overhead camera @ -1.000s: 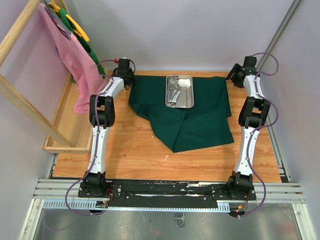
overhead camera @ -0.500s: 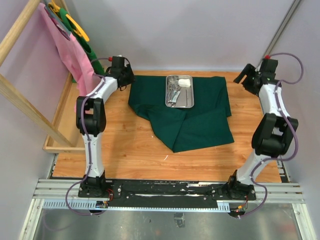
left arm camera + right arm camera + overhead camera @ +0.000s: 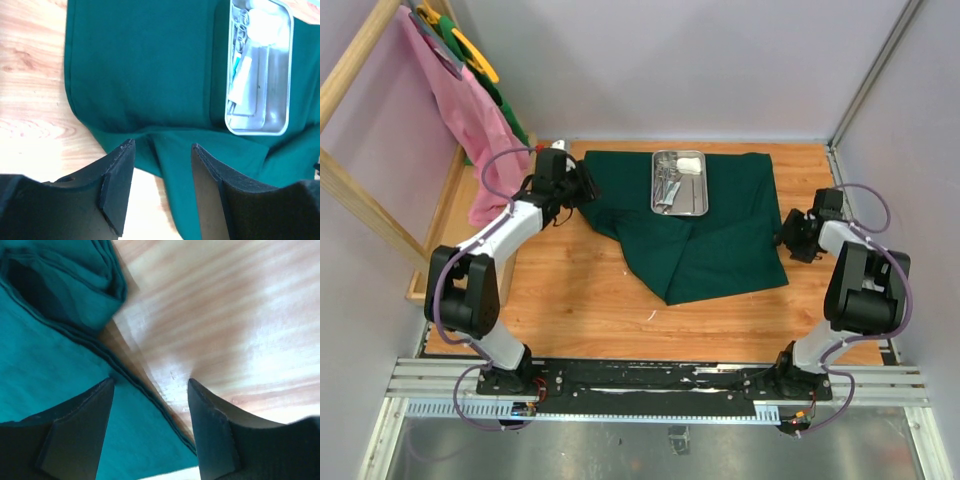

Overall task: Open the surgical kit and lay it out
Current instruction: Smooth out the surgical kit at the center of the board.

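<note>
Cloth wrap [image 3: 720, 250] spread on counter [image 3: 580, 290] toward far edge, tray [image 3: 680, 183] on it, long axis far-to-near | left end effector [image 3: 162, 150] part-open, empty, off cloth's left edge | right end effector [image 3: 150, 385] open, empty, straddling right hem; looks nearer.

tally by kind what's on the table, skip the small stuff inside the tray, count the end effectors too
dark green cloth wrap: 1
steel tray: 1
end effectors: 2, the left end effector and the right end effector, both open with nothing held
total: 4
</note>
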Available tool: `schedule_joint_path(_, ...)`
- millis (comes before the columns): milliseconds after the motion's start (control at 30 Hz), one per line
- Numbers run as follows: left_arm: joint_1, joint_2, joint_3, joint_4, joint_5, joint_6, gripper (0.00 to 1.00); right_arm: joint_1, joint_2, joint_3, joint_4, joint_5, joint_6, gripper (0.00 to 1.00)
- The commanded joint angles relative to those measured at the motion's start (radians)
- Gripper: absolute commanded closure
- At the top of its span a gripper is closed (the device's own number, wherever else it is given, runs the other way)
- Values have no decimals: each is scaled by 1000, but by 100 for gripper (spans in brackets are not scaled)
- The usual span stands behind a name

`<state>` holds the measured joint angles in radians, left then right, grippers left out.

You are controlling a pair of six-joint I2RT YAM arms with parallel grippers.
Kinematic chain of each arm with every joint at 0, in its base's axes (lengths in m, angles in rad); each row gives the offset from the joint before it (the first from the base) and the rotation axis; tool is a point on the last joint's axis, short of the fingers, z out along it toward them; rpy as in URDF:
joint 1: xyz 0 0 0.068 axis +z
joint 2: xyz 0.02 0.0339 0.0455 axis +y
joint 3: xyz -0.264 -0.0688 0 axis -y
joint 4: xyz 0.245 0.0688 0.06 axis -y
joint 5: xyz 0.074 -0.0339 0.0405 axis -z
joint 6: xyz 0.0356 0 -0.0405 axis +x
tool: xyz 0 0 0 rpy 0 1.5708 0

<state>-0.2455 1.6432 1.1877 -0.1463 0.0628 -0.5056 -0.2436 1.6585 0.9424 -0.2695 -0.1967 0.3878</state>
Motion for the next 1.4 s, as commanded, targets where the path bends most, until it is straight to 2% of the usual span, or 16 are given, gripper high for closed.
schedule_joint_path(0, -26, -94, -84, 79, 34, -22, 48, 52, 4, -104, -56, 73, -25, 45)
schedule_joint_path(100, -33, -115, -105, 87, 48, -33, 48, 119, -48, -155, -89, 140, -20, 51)
schedule_joint_path(167, -40, -125, -113, 88, 55, -38, 49, 169, -93, -186, -123, 199, -4, 62)
schedule_joint_path(267, -54, -140, -118, 83, 58, -42, 49, 201, -168, -222, -162, 207, 37, 80)
schedule_joint_path(400, -71, -164, -130, 72, 57, -46, 50, 222, -286, -239, -241, 207, 90, 98)
schedule_joint_path(667, -117, -204, -139, 33, 28, -50, 50, 221, -562, -192, -542, 305, 166, 99)
schedule_joint_path(800, -135, -230, -148, 11, 9, -49, 50, 221, -626, -141, -646, 240, 187, 99)
schedule_joint_path(900, -142, -246, -152, -1, -1, -50, 50, 221, -669, -130, -713, 247, 183, 99)
schedule_joint_path(1067, -163, -250, -152, -17, -28, -48, 50, 220, -781, -119, -769, 185, 197, 99)
schedule_joint_path(1133, -176, -246, -152, -22, -38, -46, 50, 221, -807, -79, -811, 207, 186, 97)
schedule_joint_path(1167, -183, -246, -153, -25, -47, -45, 50, 221, -816, -61, -834, 229, 173, 92)
schedule_joint_path(1233, -193, -242, -159, -24, -62, -46, 50, 220, -827, -40, -852, 255, 139, 62)
schedule_joint_path(1333, -205, -223, -156, -24, -72, -47, 50, 221, -812, -28, -808, 227, 85, 42)
schedule_joint_path(1367, -209, -215, -153, -26, -80, -44, 50, 221, -797, -16, -795, 208, 74, 41)
